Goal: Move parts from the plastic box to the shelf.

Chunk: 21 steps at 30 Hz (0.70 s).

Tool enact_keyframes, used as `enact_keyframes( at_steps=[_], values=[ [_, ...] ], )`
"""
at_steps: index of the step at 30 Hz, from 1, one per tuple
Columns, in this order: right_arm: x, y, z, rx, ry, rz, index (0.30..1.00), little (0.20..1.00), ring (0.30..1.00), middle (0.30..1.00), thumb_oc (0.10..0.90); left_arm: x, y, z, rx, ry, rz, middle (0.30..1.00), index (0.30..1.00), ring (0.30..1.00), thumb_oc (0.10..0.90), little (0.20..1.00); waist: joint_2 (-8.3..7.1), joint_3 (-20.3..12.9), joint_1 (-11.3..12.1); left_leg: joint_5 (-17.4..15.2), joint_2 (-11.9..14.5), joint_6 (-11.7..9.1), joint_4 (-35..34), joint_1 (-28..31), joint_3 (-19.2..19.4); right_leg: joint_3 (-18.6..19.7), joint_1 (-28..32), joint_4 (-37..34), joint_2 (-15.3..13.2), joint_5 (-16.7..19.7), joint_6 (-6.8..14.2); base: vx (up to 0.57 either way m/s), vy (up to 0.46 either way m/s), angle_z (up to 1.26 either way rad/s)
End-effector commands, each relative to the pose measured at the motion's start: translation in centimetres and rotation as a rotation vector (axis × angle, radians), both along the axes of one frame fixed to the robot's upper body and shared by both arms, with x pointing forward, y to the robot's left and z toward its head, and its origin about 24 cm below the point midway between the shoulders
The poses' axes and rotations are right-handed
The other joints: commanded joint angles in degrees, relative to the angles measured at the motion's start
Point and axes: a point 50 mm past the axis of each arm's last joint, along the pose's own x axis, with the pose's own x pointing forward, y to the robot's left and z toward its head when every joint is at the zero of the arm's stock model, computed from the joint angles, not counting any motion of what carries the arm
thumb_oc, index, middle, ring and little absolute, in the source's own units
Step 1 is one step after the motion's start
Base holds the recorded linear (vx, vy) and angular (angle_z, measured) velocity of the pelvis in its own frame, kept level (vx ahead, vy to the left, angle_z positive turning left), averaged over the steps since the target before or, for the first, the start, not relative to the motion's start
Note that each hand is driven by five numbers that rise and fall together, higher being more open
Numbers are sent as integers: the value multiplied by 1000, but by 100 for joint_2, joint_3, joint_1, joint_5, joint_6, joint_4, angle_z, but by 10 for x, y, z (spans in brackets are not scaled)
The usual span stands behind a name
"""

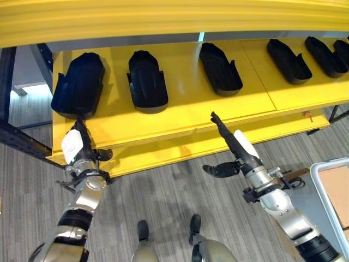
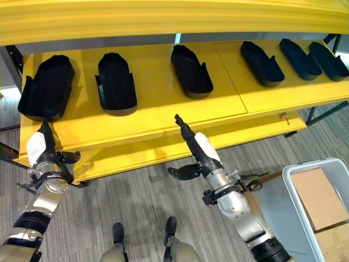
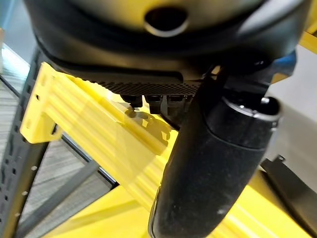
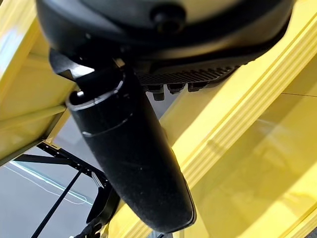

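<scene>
Currently both hands are raised toward the yellow shelf [image 1: 180, 112], and neither holds anything. The left hand [image 1: 82, 147] points its fingers forward at the front edge of the shelf, just below the leftmost black part [image 1: 80, 84], thumb out to the side. The right hand [image 2: 197, 147] also has its fingers extended and together, reaching toward the shelf's front lip, with the thumb spread low and apart. In each wrist view the thumb stands out and nothing sits in the palm.

Six black moulded parts lie in a row along the shelf: the leftmost, a second part [image 1: 146, 82], a third part [image 1: 219, 68], and three more further right [image 2: 262, 63]. The grey plastic box [image 2: 297, 204] stands on the floor at the robot's right, well apart from both hands; a brown cardboard sheet [image 2: 319, 196] lies inside it, and I cannot tell whether any parts remain underneath.

The risk I see is the left fingers nudging the leftmost part, which sits fully on the shelf but could be pushed askew. The right fingers could also catch the shelf lip while pulling away.

No legible writing or label shows on the parts, shelf or box.
</scene>
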Motion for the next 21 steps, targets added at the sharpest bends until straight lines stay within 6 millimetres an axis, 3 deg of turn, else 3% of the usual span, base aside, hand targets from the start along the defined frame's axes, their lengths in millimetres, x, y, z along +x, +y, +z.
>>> enact_keyframes(
  at_steps=[1, 15, 21],
  values=[
    [3, 4, 51, 89, -247, 45, 1000, 1000, 1000, 1000, 900, 29, -36, 28, -5, -108, -143, 1000, 1000, 1000, 900, 1000, 107, -204, -188, -540, 354, -71, -32, 875, -248, 157, -364, 665, -645, -90, 660, 0, 0, 0],
    [5, 2, 49, 93, -239, 30, 1000, 1000, 1000, 1000, 900, 26, -45, 30, 0, -124, -205, 1000, 1000, 1000, 900, 1000, 133, -260, -153, -562, 340, -51, -27, 876, -287, 118, -332, 675, -660, -108, 652, 0, 0, 0],
    [5, -1, 49, 95, -242, 13, 1000, 1000, 1000, 1000, 900, 19, -47, 39, 6, -179, -244, 1000, 1000, 1000, 900, 1000, 161, -263, -109, -567, 327, -43, -21, 867, -313, 107, -322, 670, -666, -112, 652, 0, 0, 0]
  ],
)
